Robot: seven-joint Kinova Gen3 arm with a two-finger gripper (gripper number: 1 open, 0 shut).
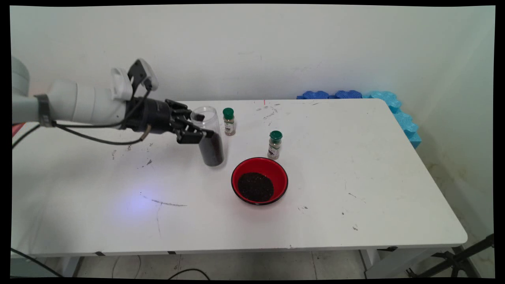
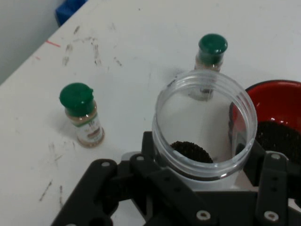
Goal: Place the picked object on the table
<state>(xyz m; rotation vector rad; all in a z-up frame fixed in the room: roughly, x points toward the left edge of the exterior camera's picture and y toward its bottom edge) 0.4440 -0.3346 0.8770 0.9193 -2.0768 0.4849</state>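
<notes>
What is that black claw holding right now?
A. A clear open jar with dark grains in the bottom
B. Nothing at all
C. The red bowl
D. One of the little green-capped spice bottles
A. The claw is closed around a clear lidless jar with dark grains at its bottom, while both green-capped bottles and the red bowl stand apart on the table.

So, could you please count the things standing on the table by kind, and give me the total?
Clear jar with dark grains, open top, gripped by the hand: 1
Small spice bottles with green caps: 2
Red bowl with dark grains: 1
Total: 4
</notes>
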